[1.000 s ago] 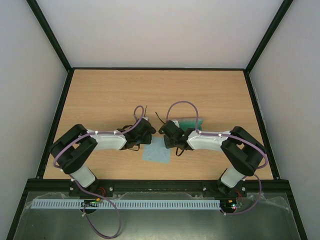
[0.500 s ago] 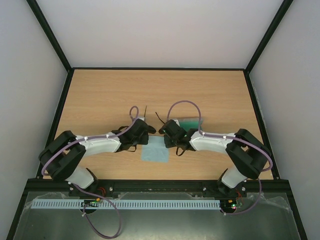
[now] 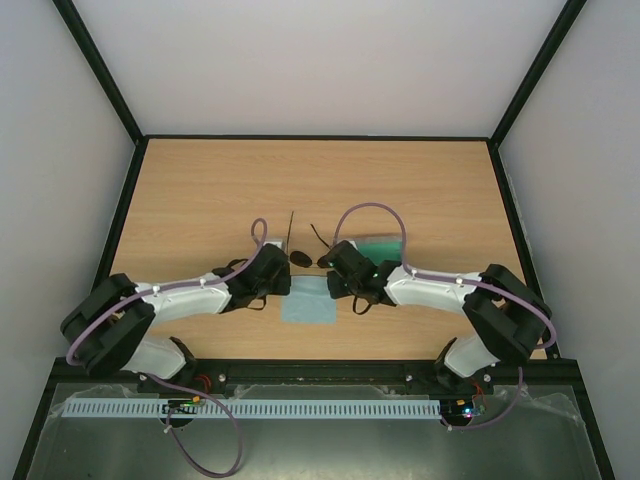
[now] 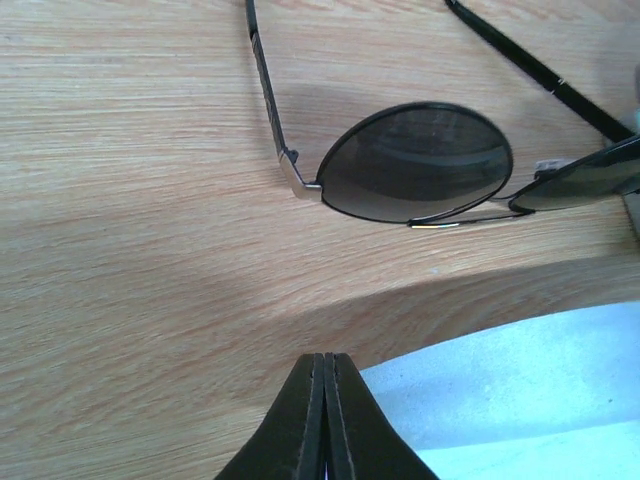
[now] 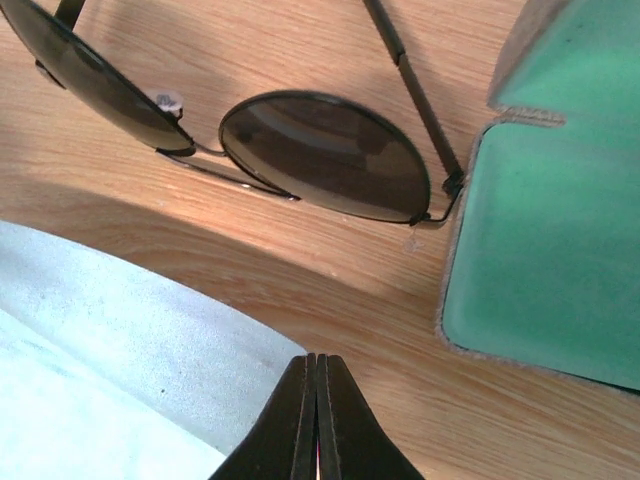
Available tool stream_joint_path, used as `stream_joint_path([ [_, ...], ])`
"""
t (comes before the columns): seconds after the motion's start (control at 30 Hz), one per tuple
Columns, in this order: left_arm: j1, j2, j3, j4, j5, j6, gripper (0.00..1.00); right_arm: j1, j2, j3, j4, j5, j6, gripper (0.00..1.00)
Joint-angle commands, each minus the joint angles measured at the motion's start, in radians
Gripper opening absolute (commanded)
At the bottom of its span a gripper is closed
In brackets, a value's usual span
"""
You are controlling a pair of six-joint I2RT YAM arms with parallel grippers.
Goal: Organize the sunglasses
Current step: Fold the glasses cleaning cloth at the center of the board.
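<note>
Lying on the wooden tabletop (image 3: 200, 190) at the middle of the top view, the sunglasses (image 3: 302, 258) had temple arms unfolded, just above the light blue cloth (image 3: 308, 300), beside the open green-lined case (image 3: 382, 246). The left gripper (image 4: 325, 365) and right gripper (image 5: 312, 365) were each pressed together, pinching an upper corner of the cloth. A clean pickup would likely need parted jaws pinching the frame, not a lens

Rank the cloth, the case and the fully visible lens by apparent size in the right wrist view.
1. The case and the cloth: about alike, both cut off by the frame edge, cloth nearer the camera, so not ranked.
2. The fully visible sunglasses lens: clearly smallest.
</note>
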Motion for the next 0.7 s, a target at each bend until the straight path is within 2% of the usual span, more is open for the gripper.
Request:
stream_joint_path([
  [0.0, -0.013, -0.039, -0.015, -0.011, -0.002, -0.009, 0.02, 0.024, -0.018, -0.016, -0.019, 0.011, -0.001, 0.02],
  [0.67, -0.089, -0.172, -0.093, -0.046, -0.022, -0.064, 0.02, 0.1, -0.084, -0.067, -0.057, 0.066, 0.056, 0.01],
])
